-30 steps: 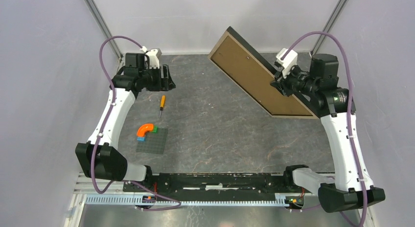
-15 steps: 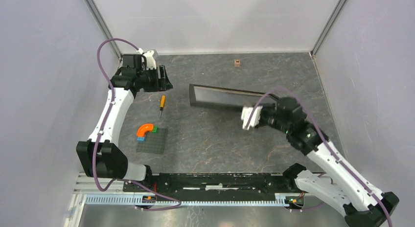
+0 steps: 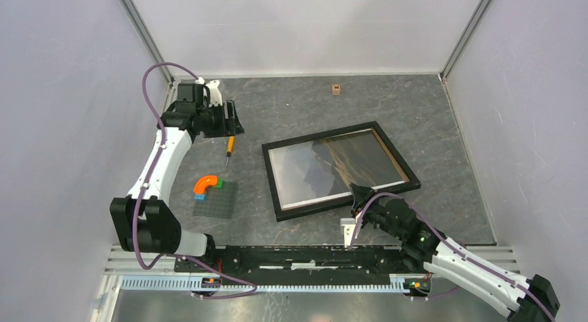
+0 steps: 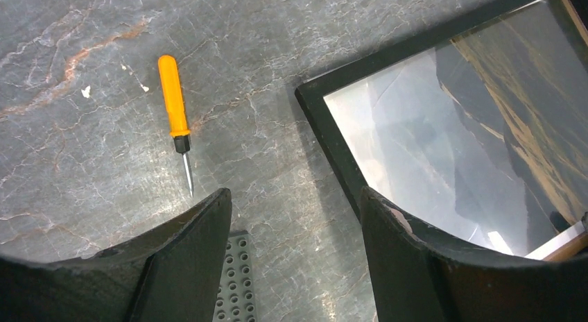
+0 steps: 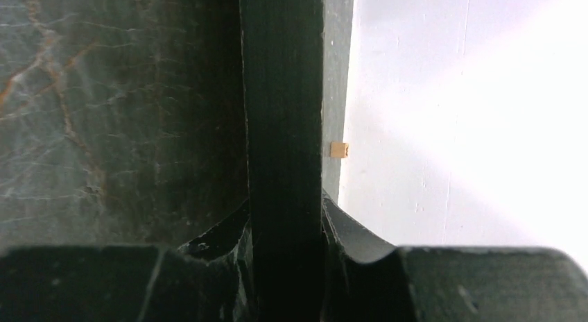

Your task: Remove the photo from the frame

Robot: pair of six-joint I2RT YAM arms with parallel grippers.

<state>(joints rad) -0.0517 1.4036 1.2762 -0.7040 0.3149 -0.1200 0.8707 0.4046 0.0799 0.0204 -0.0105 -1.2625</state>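
the frame [image 3: 270, 182] is in the middle of the desk, a little toward the right edge, with its glass side up and its corners turned out of line with the desk edges. the photo [image 3: 360, 155] is inside it, behind the glass. dark mountains and brown hills show on its right part, and pale glare covers the left part.

the right gripper [image 3: 359, 194] reaches from the near right corner of the desk and is closed on the near border of the frame. in the right wrist view the black border [image 5: 281, 93] runs straight between the two fingers [image 5: 215, 246], and both of them press on it. i cannot tell if this near border touches the desk or is a little above it.

the left gripper [image 3: 231, 119] is near the far left corner of the desk, well apart from the frame. its fingers [image 4: 187, 252] are wide apart and there is nothing between them. under it lies a screwdriver [image 4: 173, 100] with an orange handle, its tip toward the near edge. near the tip, toward the near edge, is a grey plate [image 3: 216, 200] with an orange curved piece [image 3: 205, 184] on its far left corner. a small wooden block [image 3: 336, 89] stands at the far edge of the desk.
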